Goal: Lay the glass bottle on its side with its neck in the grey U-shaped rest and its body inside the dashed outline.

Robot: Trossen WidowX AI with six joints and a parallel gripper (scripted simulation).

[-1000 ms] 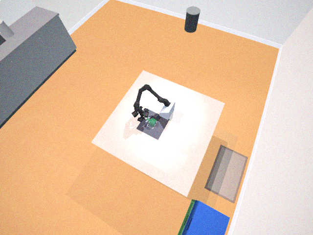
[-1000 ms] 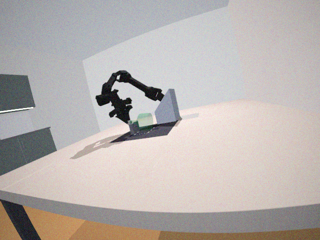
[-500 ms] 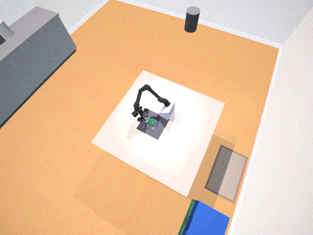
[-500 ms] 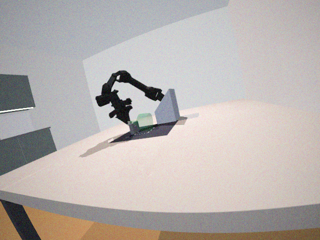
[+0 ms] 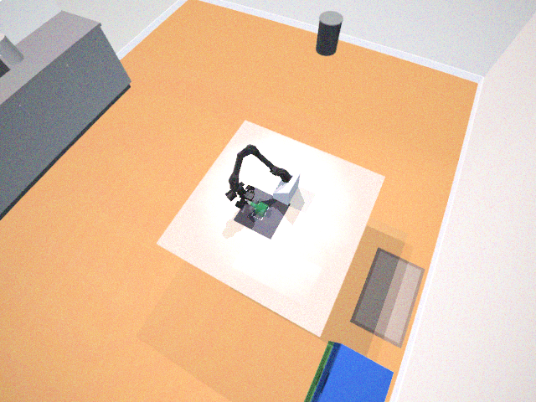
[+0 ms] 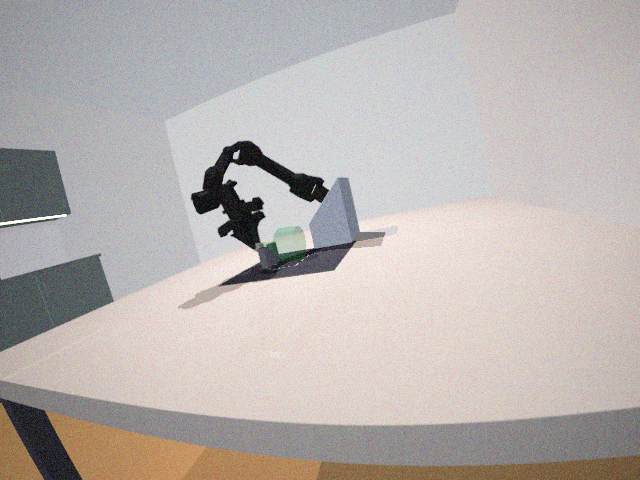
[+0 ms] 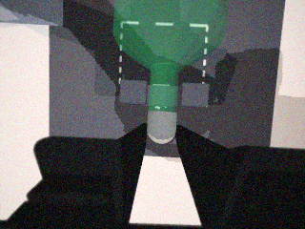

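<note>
Lying sideways, the bottle points neck toward end effector.

Looks most like a kitchen, or a room with a kitchen corner; has grey base cabinets along one side, with a wall cabinet above and a bright strip along its lower edge; has an orange floor, pale walls and white skirting; includes a dark, grey-topped cylinder (perhaps a bin) near the skirting, and a broad pale table out on the floor.
</note>
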